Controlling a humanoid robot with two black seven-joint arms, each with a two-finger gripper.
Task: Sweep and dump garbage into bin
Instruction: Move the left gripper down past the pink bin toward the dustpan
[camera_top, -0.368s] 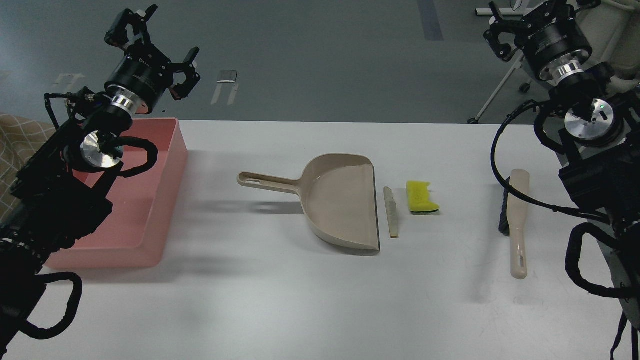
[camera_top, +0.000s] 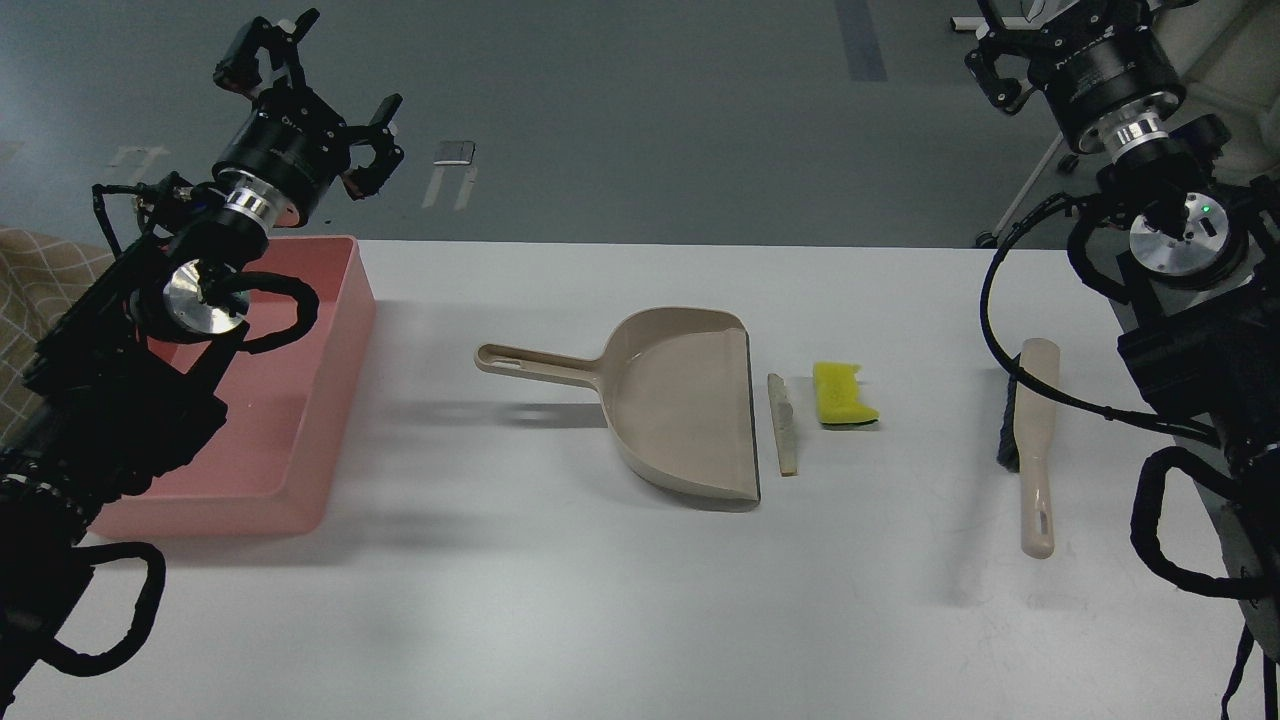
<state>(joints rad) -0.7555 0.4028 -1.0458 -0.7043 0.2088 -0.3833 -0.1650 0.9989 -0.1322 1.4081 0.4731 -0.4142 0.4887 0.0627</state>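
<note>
**Both arms raised, garbage beside the dustpan mouth**

From the head view I see my left gripper held high over the floor beyond the table's far edge, above the far end of the pink bin; its fingers are spread wide and hold nothing. My right gripper sits at the top right corner, partly cut off by the edge, so I cannot tell how its fingers stand.

The bin lies on the left side of the white table, partly behind my left arm. The beige dustpan rests mid-table, handle pointing left, open mouth facing right. Just beside that mouth lies the pale wedge strip, and just right of it the yellow sponge piece, green backing at its near edge. The brush lies well to the right, bristles on its left side, beside my right arm.
</note>
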